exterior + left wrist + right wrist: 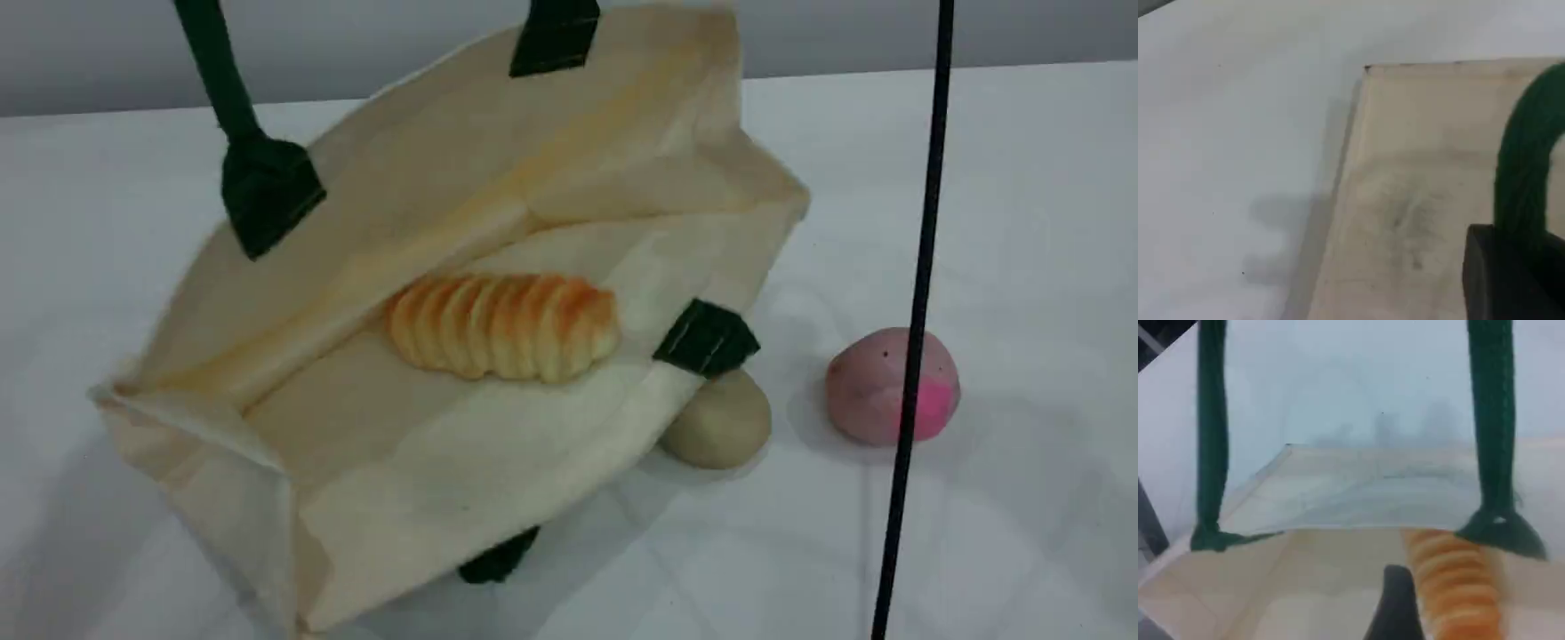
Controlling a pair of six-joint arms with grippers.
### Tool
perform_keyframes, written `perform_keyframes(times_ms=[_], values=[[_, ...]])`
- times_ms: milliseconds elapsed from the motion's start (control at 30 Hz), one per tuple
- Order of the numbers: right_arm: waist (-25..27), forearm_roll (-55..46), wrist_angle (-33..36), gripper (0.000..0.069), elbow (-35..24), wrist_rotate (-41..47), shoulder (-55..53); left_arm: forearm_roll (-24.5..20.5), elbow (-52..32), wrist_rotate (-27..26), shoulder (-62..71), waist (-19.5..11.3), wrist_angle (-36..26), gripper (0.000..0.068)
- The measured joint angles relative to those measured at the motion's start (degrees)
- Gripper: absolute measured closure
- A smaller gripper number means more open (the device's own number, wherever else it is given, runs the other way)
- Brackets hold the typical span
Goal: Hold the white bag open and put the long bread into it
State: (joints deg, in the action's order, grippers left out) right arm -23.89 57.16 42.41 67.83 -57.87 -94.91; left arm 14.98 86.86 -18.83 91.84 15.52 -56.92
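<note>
1. lying on its side on the counter (pixel 1022 533), the white bag (pixel 462 462) gapes wide, with the long bread (pixel 502 325) resting inside on the lower wall.
2. the left tool (pixel 1511 280) is clamped on a green handle (pixel 1528 160); the right tool (pixel 1395 607) stands apart, empty, well clear of the loaf.
3. the canvas looks limp (handles give the surest hold); the bread seems light and squashy, best gripped mid-length.

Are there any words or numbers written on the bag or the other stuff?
None: no words, numbers or signs can be read anywhere.
The white bag is plain cloth.
The long bread, the beige lump and the pink ball carry no labels.
</note>
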Motion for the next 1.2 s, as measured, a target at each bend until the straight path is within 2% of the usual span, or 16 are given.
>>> perform_keyframes(times_ms=[167, 267, 333, 533, 633, 800, 933, 1033, 1200], values=[[0.0, 0.0, 0.1, 0.0166, 0.0, 0.0, 0.2, -0.1, 0.0, -0.1, 1.6, 0.0, 0.2, 0.0583], [0.0, -0.5, 0.2, 0.0166, 0.0, 0.0, 0.9, -0.2, 0.0, -1.4, 1.9, 0.0, 0.0, 0.0550], [0.0, -0.5, 0.3, 0.0166, 0.0, 0.0, 1.7, -0.2, 0.0, -2.5, 1.9, 0.0, -0.6, 0.0496], [0.0, -2.4, 0.7, 0.0166, 0.0, 1.2, 3.3, -0.2, 0.0, -3.5, 1.9, 0.0, -2.7, 0.0248], [0.0, -4.7, 2.6, 0.0166, 0.0, 3.2, 4.7, -0.4, 0.0, -3.5, 1.4, 0.0, -3.2, 0.0188], [0.0, -10.2, 3.6, 0.0166, 0.0, 8.9, 9.8, -1.1, 0.0, -3.5, -1.3, 0.0, -5.8, 0.0174], [0.0, -12.8, 4.5, 0.0167, 0.0, 13.6, 15.5, 0.6, 0.0, -2.8, -4.2, 0.0, -9.8, 0.0173], [0.0, -14.0, 4.8, 0.0167, 0.0, 15.5, 20.2, 1.3, 0.0, -0.6, -6.6, 0.0, -13.3, 0.0173], [0.0, -15.6, 9.3, 0.0167, 0.0, 18.0, 28.4, 4.3, -0.3, 3.5, -10.6, 0.1, -13.0, 0.0188]])
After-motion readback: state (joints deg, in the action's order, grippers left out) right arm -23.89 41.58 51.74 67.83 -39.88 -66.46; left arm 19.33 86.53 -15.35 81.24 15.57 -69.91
